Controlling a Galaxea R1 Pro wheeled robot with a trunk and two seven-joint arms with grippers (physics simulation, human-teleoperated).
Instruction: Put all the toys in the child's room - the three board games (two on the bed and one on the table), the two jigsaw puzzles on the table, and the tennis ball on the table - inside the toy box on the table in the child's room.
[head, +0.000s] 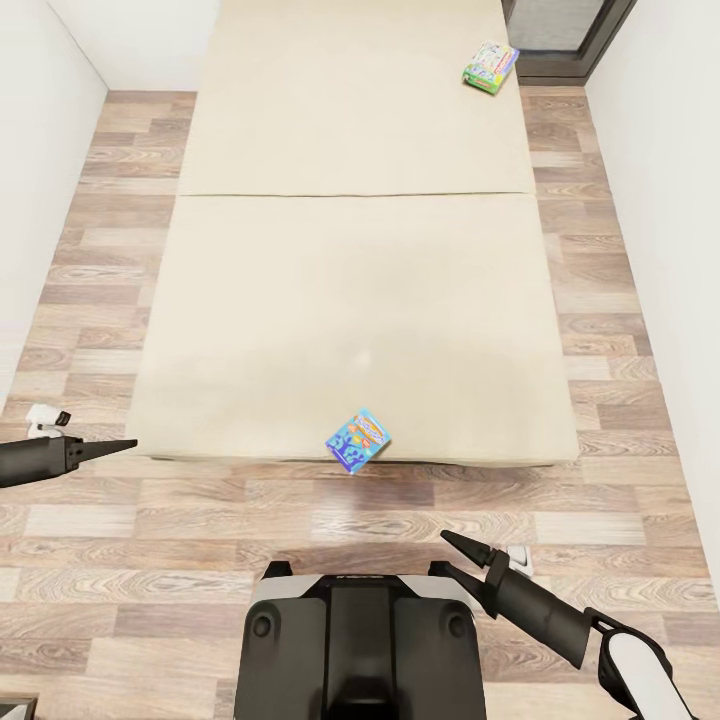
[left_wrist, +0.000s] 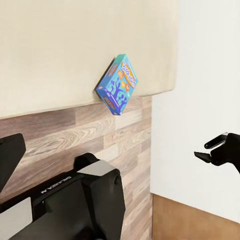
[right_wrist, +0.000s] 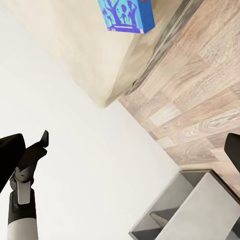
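Two board games lie on the beige bed (head: 350, 250). A blue one (head: 358, 440) (left_wrist: 118, 84) (right_wrist: 126, 15) sits at the mattress's near edge, slightly over the rim, straight ahead of me. A green and white one (head: 490, 66) rests at the far right corner. My left gripper (head: 130, 445) hangs open over the floor, left of the bed's near corner and level with the blue box. Closer to my base, my right gripper (head: 452, 553) (left_wrist: 202, 150) is open above the floor, below and right of the blue box. Neither holds anything.
Wood-plank floor runs along both sides of the bed and in front of it. White walls close in at left and right. A dark-framed window (head: 560, 40) stands beyond the bed's far right corner. My black and grey base (head: 360, 640) is just short of the bed.
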